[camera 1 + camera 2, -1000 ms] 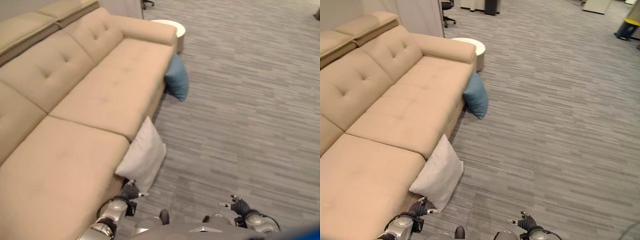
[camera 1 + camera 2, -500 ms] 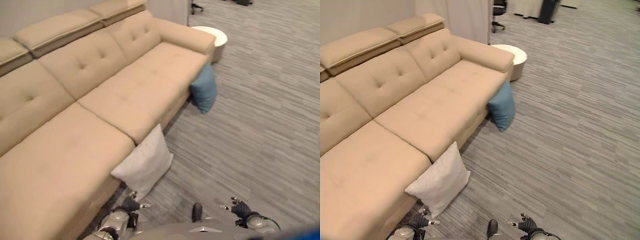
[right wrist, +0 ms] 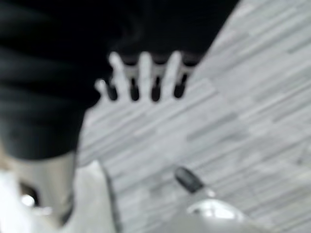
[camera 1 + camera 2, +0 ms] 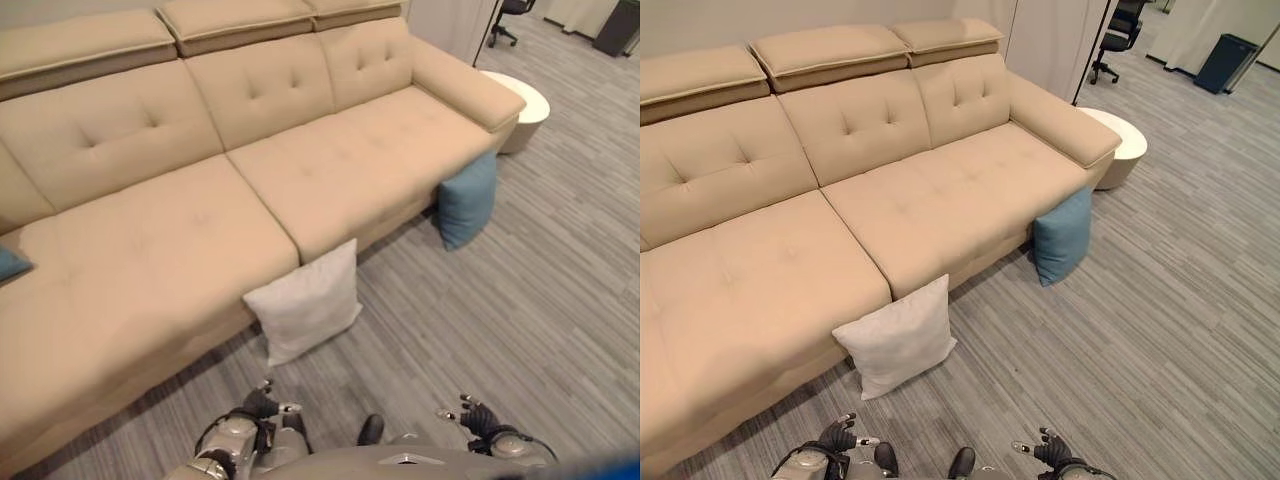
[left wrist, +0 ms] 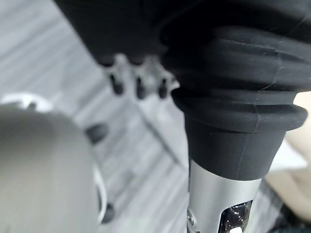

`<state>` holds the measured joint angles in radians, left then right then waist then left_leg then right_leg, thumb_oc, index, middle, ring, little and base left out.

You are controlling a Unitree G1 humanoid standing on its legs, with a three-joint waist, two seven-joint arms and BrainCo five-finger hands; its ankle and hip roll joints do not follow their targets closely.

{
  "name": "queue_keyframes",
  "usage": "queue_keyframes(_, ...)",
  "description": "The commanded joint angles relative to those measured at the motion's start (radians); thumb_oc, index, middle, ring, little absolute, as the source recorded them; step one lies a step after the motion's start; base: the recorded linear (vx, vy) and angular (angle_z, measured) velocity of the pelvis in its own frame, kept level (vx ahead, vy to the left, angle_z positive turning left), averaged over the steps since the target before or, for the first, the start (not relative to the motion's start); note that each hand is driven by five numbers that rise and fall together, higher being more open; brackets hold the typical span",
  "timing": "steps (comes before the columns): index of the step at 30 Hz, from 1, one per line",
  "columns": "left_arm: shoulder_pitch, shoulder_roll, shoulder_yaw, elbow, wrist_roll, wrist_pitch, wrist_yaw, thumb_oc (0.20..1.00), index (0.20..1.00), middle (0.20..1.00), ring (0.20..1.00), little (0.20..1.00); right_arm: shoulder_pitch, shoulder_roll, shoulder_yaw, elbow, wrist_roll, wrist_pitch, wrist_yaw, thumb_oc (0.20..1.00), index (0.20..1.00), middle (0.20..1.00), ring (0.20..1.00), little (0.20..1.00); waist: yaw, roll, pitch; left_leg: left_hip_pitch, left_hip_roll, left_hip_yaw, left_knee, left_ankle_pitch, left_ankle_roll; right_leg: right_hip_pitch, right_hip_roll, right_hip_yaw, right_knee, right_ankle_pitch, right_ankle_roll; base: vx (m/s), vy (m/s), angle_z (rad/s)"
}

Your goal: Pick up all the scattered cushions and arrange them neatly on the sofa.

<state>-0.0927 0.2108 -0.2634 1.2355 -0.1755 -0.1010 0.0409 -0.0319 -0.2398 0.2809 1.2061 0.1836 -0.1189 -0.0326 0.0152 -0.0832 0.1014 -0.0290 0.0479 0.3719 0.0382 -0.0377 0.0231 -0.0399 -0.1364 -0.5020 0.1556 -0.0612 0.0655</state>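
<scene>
Cushions, one soft white square (image 4: 898, 337) and one blue (image 4: 1062, 236), lean on the tan sofa (image 4: 890, 190), waiting; both hands (image 4: 838, 436) (image 4: 1052, 449) hang open.

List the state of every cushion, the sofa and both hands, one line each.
White square cushion: on the floor, upright, leaning against the sofa front.
Blue cushion: on the floor, upright against the sofa's end near the armrest.
Beige tufted sofa: the seats in view bare apart from a blue-grey corner at the left eye view's edge.
Left hand: low, open, holding nothing.
Right hand: low, open, holding nothing.
</scene>
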Motion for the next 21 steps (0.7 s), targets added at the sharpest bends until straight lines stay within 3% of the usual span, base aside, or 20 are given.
queue_keyframes(1, -0.011, 0.007, 0.002, -0.012, 0.011, -0.020, -0.007, 1.000, 1.000, 1.000, 1.000, 1.000, -0.049, -0.011, -0.010, -0.022, 0.004, -0.016, -0.001, 1.000, 1.000, 1.000, 1.000, 1.000, 0.019, 0.020, 0.015, 0.008, -0.009, -0.044, 0.025, 0.012, -0.045, 0.027, -0.084, 0.071, 0.109, 0.096, 0.116, 0.13, 0.163, 0.13)
queue_keyframes(4, -0.017, 0.018, -0.001, -0.014, 0.016, -0.019, -0.009, 1.000, 1.000, 1.000, 1.000, 1.000, -0.053, -0.005, -0.003, -0.029, 0.009, -0.017, 0.000, 1.000, 1.000, 1.000, 1.000, 1.000, 0.009, 0.029, 0.022, 0.042, -0.023, -0.079, 0.007, 0.002, -0.031, -0.023, -0.077, 0.132, 0.195, 0.101, 0.114, 0.14, 0.085, 0.21)
queue_keyframes(8, -0.018, 0.021, -0.001, -0.011, 0.014, -0.025, -0.008, 1.000, 1.000, 1.000, 1.000, 1.000, -0.052, -0.007, 0.003, -0.038, 0.012, -0.019, 0.003, 1.000, 1.000, 1.000, 1.000, 1.000, 0.003, 0.033, 0.017, 0.068, -0.034, -0.126, -0.023, 0.001, -0.039, -0.044, -0.062, 0.188, 0.068, 0.105, 0.099, 0.17, -0.022, 0.45)
queue_keyframes(9, -0.017, 0.023, -0.002, -0.005, 0.017, -0.026, -0.006, 1.000, 1.000, 1.000, 1.000, 1.000, -0.055, -0.007, 0.005, -0.041, 0.012, -0.020, 0.002, 1.000, 1.000, 1.000, 1.000, 1.000, -0.006, 0.029, 0.017, 0.080, -0.039, -0.150, -0.029, -0.003, -0.043, -0.065, -0.051, 0.244, 0.003, 0.121, 0.105, 0.16, -0.067, 0.39)
queue_keyframes(10, -0.017, 0.022, -0.002, -0.005, 0.017, -0.026, -0.006, 1.000, 1.000, 1.000, 1.000, 1.000, -0.055, -0.007, 0.005, -0.041, 0.012, -0.020, 0.002, 1.000, 1.000, 1.000, 1.000, 1.000, -0.006, 0.029, 0.017, 0.081, -0.038, -0.150, -0.029, -0.004, -0.043, -0.063, -0.050, 0.244, 0.002, 0.121, 0.105, 0.17, -0.077, 0.35)
queue_keyframes(12, -0.012, 0.020, 0.006, 0.004, 0.017, -0.030, -0.004, 1.000, 1.000, 1.000, 1.000, 1.000, -0.056, -0.005, 0.006, -0.045, 0.012, -0.020, 0.002, 1.000, 1.000, 1.000, 1.000, 1.000, -0.017, 0.023, 0.020, 0.097, -0.046, -0.186, -0.030, -0.016, -0.051, -0.088, -0.045, 0.318, -0.082, 0.164, 0.122, 0.16, -0.084, 0.51)
queue_keyframes(15, -0.007, 0.018, 0.012, 0.009, 0.018, -0.033, -0.002, 1.000, 1.000, 1.000, 1.000, 1.000, -0.054, -0.005, 0.008, -0.043, 0.008, -0.020, 0.004, 1.000, 1.000, 1.000, 1.000, 1.000, -0.018, 0.020, 0.020, 0.110, -0.046, -0.200, -0.033, -0.023, -0.056, -0.098, -0.045, 0.320, -0.115, 0.186, 0.131, 0.17, -0.121, 0.47)
queue_keyframes(17, 0.001, 0.017, 0.010, 0.014, 0.020, -0.036, -0.001, 1.000, 1.000, 1.000, 1.000, 1.000, -0.046, -0.006, 0.009, -0.041, 0.007, -0.019, 0.008, 1.000, 1.000, 1.000, 1.000, 1.000, -0.025, 0.014, 0.016, 0.121, -0.046, -0.230, -0.033, -0.030, -0.064, -0.087, -0.027, 0.357, -0.121, 0.183, 0.129, 0.18, -0.169, 0.12)
queue_keyframes(21, 0.001, 0.005, -0.004, 0.014, 0.021, -0.034, -0.006, 1.000, 1.000, 1.000, 1.000, 1.000, -0.032, -0.020, 0.008, -0.037, 0.008, -0.022, 0.008, 1.000, 1.000, 1.000, 1.000, 1.000, -0.028, 0.015, 0.006, 0.098, -0.013, -0.247, 0.019, -0.039, -0.098, -0.045, -0.013, 0.310, -0.136, 0.157, 0.113, 0.12, -0.223, 0.43)
